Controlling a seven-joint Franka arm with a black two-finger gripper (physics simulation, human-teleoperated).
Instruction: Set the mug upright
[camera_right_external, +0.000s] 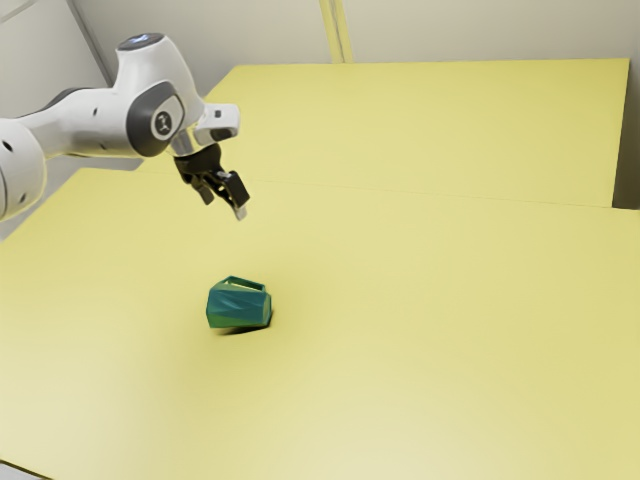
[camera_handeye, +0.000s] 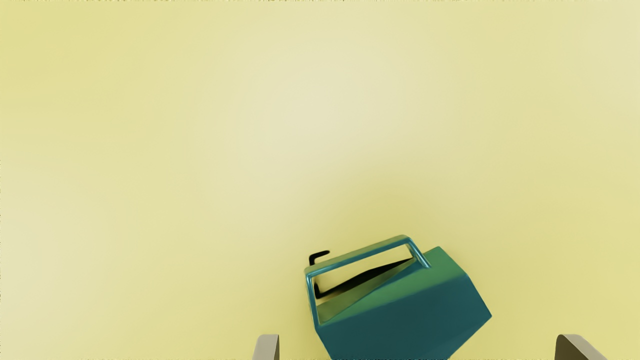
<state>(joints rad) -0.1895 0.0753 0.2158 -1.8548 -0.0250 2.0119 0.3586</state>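
In the exterior view my gripper (camera_right_external: 224, 194) hangs well above the table, higher than the teal mug (camera_right_external: 239, 306), which lies on its side with its handle toward the far side of the table. The wrist view has the faceted mug (camera_handeye: 405, 315) at the bottom, its lower part cut off by the picture's edge, and its angular handle stands out from the body. Fingertips of my open gripper (camera_handeye: 417, 347) stand wide apart, one on each side of the mug in that view, with neither touching it.
The yellow table (camera_right_external: 430, 330) extends around the mug on all sides. Behind it, a second yellow surface (camera_right_external: 430, 130) reaches back to a pale wall. A dark gap shows by that surface's edge at the exterior view's right.
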